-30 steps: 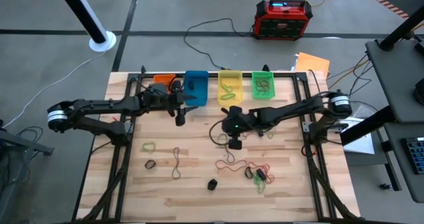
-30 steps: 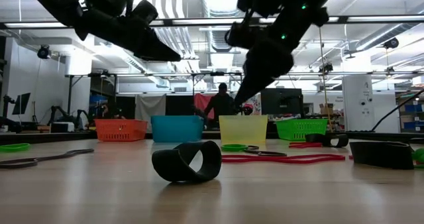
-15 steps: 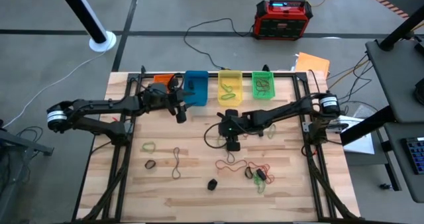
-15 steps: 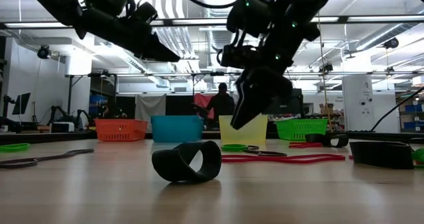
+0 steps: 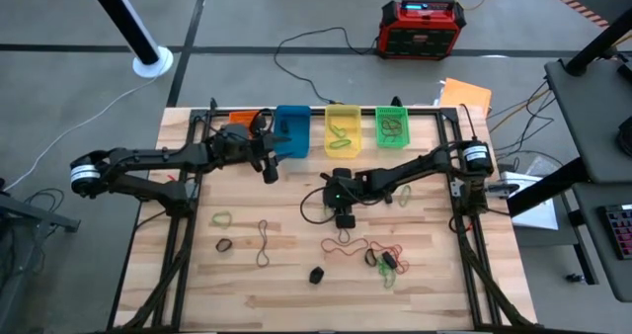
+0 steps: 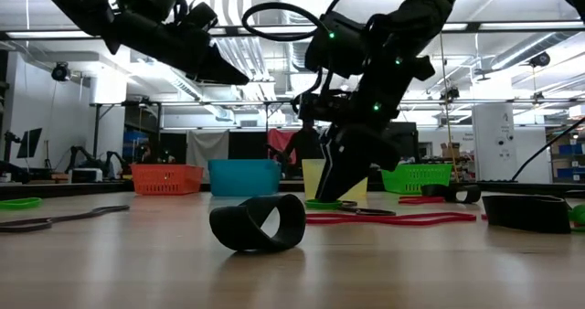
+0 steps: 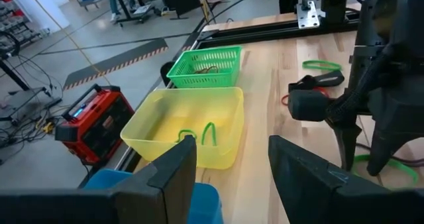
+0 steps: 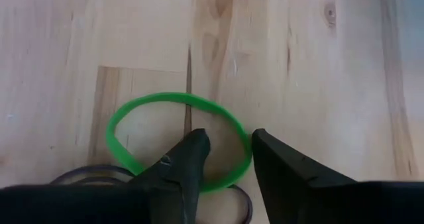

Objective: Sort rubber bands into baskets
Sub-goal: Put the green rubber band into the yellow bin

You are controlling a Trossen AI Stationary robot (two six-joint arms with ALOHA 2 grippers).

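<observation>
A green rubber band (image 8: pixel 173 142) lies flat on the wooden table, with a dark band (image 8: pixel 86 177) beside it. My right gripper (image 8: pixel 228 139) points down at it, open, with one side of the loop (image 8: pixel 246 154) between its fingers. In the low view this gripper (image 6: pixel 336 188) is just above the table. My left gripper (image 7: pixel 232 159) is open and empty, raised over the blue basket (image 5: pixel 292 131). The orange (image 5: pixel 244 120), yellow (image 5: pixel 342 128) and green (image 5: pixel 391 126) baskets stand in the same row at the far edge. The yellow and green ones hold bands. My right gripper comes from above, pointing down, with its open fingers (image 8: pixel 192 154) on either side of the green band's side (image 8: pixel 246 154). The band lies flat on the table. I cannot tell whether the fingers touch it.
Loose bands lie toward the near edge: a green loop (image 5: pixel 222 217), a dark one (image 5: pixel 224 245), a brown one (image 5: pixel 264 239), red ones (image 5: pixel 346 245), a dark clump (image 5: pixel 386 261) and a wide black band (image 6: pixel 258 222). A red-black box (image 5: pixel 423 28) stands on the floor beyond the table.
My right gripper has gone down toward the table and a little toward its left edge, tipping more upright, and now stands over the green band. The bands on the table have stayed where they were.
</observation>
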